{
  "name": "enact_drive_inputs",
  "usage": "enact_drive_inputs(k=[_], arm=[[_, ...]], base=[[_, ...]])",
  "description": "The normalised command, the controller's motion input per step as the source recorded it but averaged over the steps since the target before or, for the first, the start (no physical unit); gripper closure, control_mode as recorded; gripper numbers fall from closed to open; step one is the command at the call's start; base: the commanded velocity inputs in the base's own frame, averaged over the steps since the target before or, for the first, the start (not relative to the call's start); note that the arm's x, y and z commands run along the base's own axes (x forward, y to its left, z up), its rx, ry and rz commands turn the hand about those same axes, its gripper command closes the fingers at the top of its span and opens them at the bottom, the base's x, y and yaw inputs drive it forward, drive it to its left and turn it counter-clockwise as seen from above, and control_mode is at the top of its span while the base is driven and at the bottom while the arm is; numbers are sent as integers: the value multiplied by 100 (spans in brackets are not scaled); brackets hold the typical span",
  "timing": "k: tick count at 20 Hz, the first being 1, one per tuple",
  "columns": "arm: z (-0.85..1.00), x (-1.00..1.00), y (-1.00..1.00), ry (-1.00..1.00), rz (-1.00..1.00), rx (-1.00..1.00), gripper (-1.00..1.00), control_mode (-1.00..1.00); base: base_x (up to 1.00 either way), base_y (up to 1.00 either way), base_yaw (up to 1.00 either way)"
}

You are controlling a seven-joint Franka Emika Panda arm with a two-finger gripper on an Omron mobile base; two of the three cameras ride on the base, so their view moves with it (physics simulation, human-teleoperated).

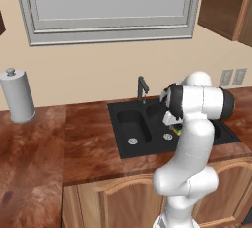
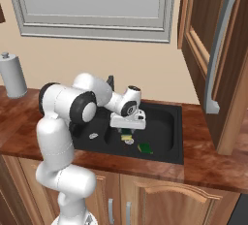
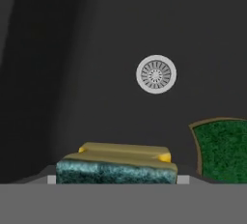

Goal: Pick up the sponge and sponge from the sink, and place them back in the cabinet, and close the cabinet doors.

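The wooden counter [image 1: 88,148] runs across the scene, with the black sink [image 2: 169,141] set into it and a slim dark faucet [image 1: 141,90] at the basin's 12 o'clock edge. At 1 o'clock from the sink in the right base view, the wall cabinet [image 2: 193,49] hangs with its door [image 2: 232,69] swung open toward the camera. A grey paper-towel roll [image 1: 17,96] stands on the counter well apart from the sink, at its 9 o'clock in the left base view.

The white arm [image 2: 63,132] bends down over the sink's right basin, and the gripper [image 2: 127,133] hangs low inside it, jaws spread wide around one sponge [image 3: 116,166], which sits between the finger tips in the hand view. The other sponge [image 2: 144,147] lies flat on the basin floor, green side up, near the round silver drain [image 3: 156,74], at about 4 o'clock from the gripper in the right base view.
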Motion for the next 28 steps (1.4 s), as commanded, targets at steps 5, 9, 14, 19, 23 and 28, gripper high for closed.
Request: enact_drive_inputs(k=[5, 9, 14, 19, 23, 28], arm=[[57, -4, 0, 0, 0, 0, 100, -100], [52, -14, 0, 0, -1, 0, 100, -100], [54, -19, 0, 0, -3, -3, 100, -100], [52, -15, 0, 1, -7, 0, 100, -100], [47, -24, 0, 1, -14, 0, 100, -100], [41, -34, 0, 0, -16, -1, 100, -100]], base=[[0, 0, 0], [0, 0, 0], [0, 0, 0], [0, 0, 0], [0, 0, 0], [0, 0, 0]])
